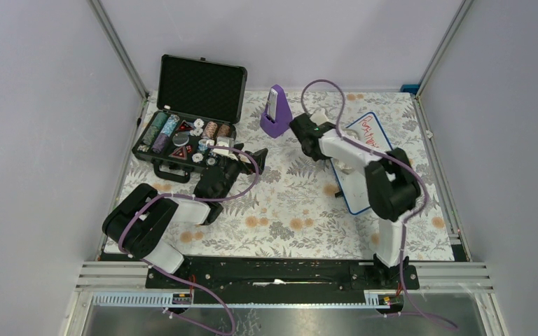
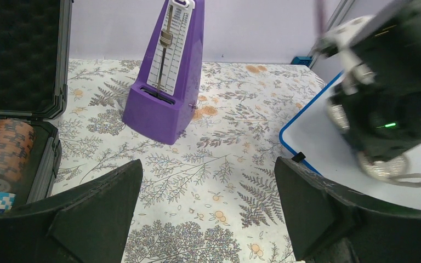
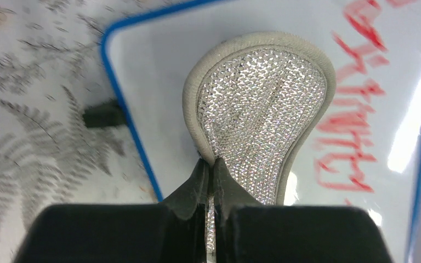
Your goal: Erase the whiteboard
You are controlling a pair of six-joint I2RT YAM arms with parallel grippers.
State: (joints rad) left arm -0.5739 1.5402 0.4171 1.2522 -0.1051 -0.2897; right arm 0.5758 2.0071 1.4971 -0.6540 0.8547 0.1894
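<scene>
Floral tablecloth [image 1: 287,210] is spread throughout; the whiteboard [image 1: 356,190] is laid by its right edge, long axis near to far; a pad [image 3: 260,109] is pinched in the right gripper [image 3: 212,164] over it, red writing [image 3: 351,109] just beside; the left gripper [image 2: 208,164] is held wide, empty, farther off.

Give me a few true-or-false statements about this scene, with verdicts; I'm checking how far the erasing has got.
1. The right gripper is shut on the sparkly pad. True.
2. The whiteboard is wiped clean. False: red writing is on it.
3. The left gripper holds the purple metronome. False: it is open and empty, and the metronome stands apart from it.
4. The black case lies open. True.
</scene>
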